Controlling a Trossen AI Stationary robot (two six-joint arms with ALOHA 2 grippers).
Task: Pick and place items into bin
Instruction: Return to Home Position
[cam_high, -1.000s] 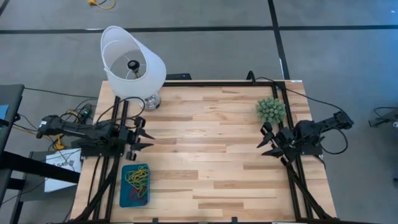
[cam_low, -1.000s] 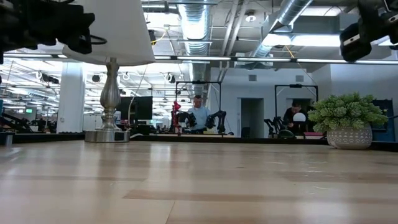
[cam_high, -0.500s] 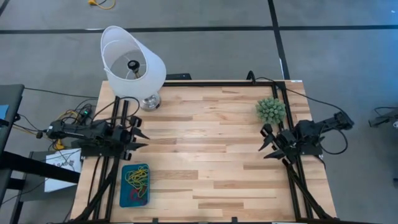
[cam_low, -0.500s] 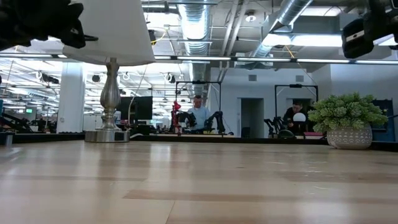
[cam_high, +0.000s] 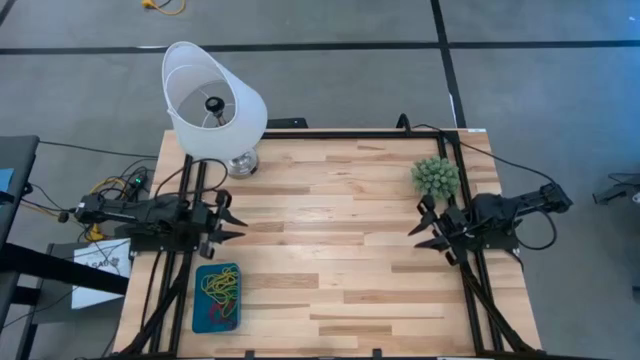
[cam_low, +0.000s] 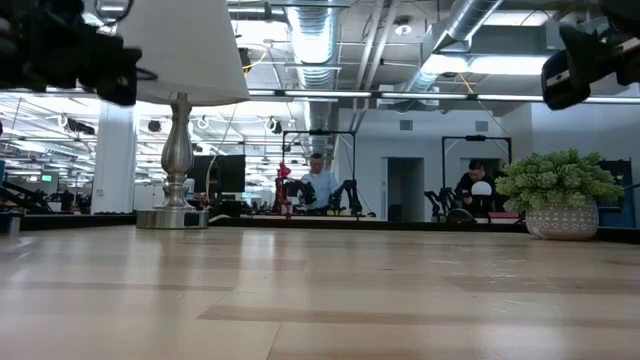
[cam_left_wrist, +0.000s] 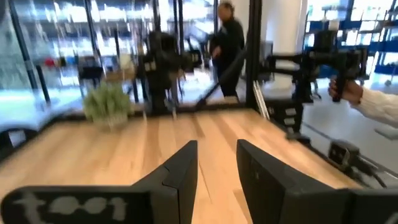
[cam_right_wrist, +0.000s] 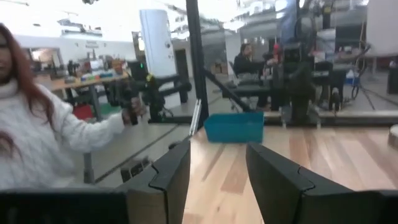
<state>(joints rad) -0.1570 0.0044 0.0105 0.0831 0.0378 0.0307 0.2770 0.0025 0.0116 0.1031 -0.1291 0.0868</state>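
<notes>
teal-blue bin (cam_high: 199, 300) at lower left, with yellow, green and red rubber bands (cam_high: 220, 285); pale plank-striped wooden table (cam_high: 330, 250); white lampshade (cam_high: 215, 100) upper left; green plant (cam_high: 436, 177) right.

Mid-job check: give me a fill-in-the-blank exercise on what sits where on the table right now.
1. The left end effector and the right end effector both hold their fingers ____.
2. The bin with the rubber bands lies on the table on the ____ arm's side.
3. The spiky green plant stands on the ____ arm's side.
4. The lamp has a shade coloured ____.

Missing words: open; left; right; white.
</notes>
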